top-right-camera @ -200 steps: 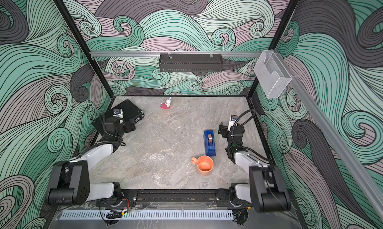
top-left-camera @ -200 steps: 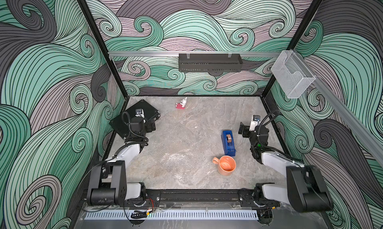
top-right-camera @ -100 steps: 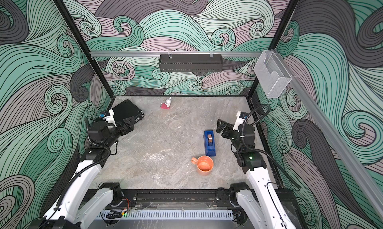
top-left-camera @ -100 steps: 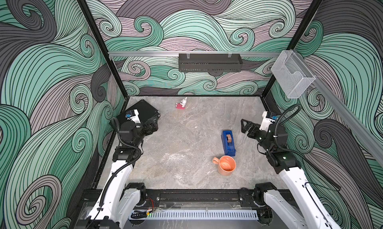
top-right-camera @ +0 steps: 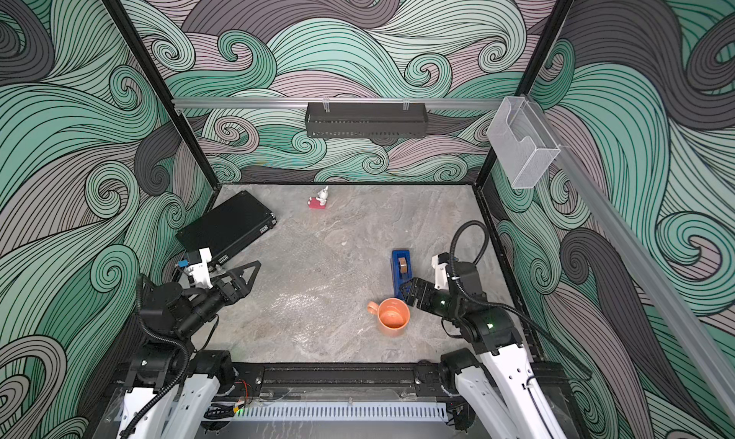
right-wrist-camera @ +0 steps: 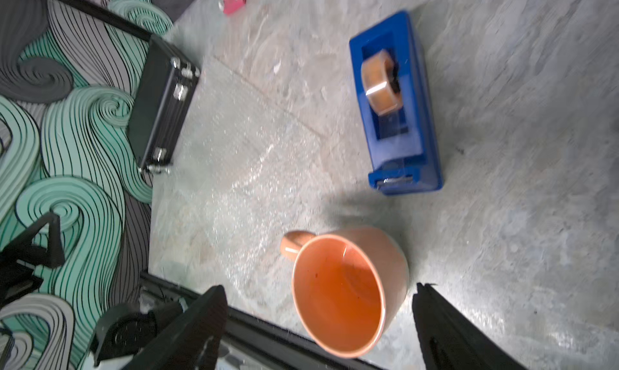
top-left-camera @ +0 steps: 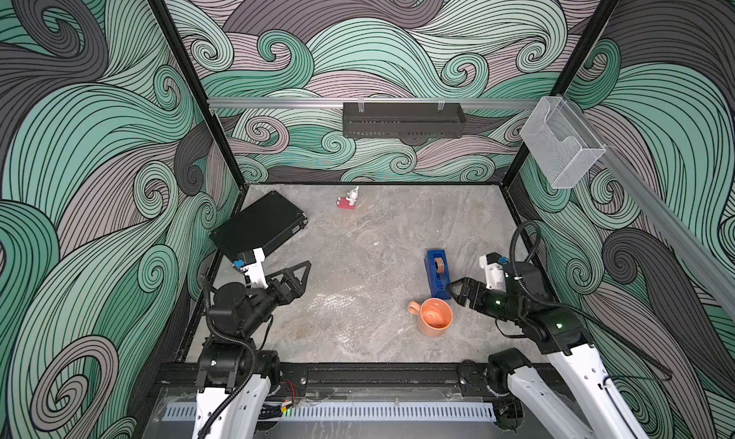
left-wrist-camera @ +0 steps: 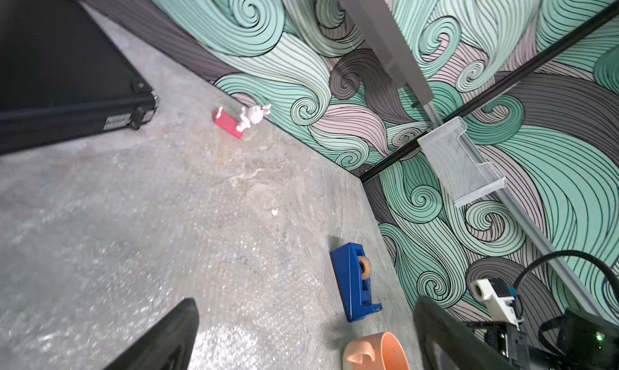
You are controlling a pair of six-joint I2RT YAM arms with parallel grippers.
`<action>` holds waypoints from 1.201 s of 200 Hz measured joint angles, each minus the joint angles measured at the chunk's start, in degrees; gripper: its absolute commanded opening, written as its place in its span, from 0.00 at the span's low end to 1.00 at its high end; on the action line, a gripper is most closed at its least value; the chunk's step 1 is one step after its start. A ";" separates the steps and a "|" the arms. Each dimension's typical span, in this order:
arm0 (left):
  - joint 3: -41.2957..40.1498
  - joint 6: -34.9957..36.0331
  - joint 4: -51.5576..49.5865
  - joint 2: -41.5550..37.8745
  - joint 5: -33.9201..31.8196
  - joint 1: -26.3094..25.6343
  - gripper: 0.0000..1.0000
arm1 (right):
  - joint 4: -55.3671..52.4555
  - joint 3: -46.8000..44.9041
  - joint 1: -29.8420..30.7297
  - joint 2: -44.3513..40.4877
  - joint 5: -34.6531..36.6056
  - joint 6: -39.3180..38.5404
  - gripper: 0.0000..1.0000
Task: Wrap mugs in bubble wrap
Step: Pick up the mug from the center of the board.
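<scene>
The salmon-orange mug [top-left-camera: 433, 317] [top-right-camera: 393, 317] stands upright at the front right of the table, its handle pointing left. The bubble wrap [top-left-camera: 342, 298] [top-right-camera: 306, 298] lies flat and glossy on the table's middle, left of the mug. My right gripper [top-left-camera: 453, 292] [top-right-camera: 407, 292] hovers open just right of the mug, close to its rim. In the right wrist view the mug [right-wrist-camera: 341, 294] sits ahead of the open gripper [right-wrist-camera: 320, 288], between the lines of its fingers. My left gripper [top-left-camera: 298, 282] [left-wrist-camera: 306, 304] is open and empty over the sheet's left edge.
A blue tape dispenser [top-left-camera: 436, 274] stands right behind the mug, beside the right gripper. A black case [top-left-camera: 258, 228] lies at the back left. A red-and-white figurine [top-left-camera: 349, 200] sits by the back wall. A clear bin [top-left-camera: 560, 146] hangs on the right wall.
Both arms have risen from their folded rest. The right gripper has swung left and toward the front, to the mug. The left gripper has risen over the sheet's left edge.
</scene>
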 measured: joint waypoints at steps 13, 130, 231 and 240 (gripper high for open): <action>-2.69 -3.04 0.26 -0.17 0.17 0.00 0.99 | -1.70 1.42 3.80 1.42 0.31 -0.11 0.85; -3.74 -8.37 -2.10 13.90 9.03 0.00 0.99 | -4.92 8.79 34.23 23.17 15.13 -0.52 0.56; -6.93 -12.81 -2.08 9.01 12.28 0.00 0.99 | -6.23 10.54 41.27 37.35 24.24 -1.42 0.37; -6.45 -11.15 -3.32 9.14 11.91 0.02 0.99 | -6.29 10.54 41.44 37.99 24.65 -1.49 0.35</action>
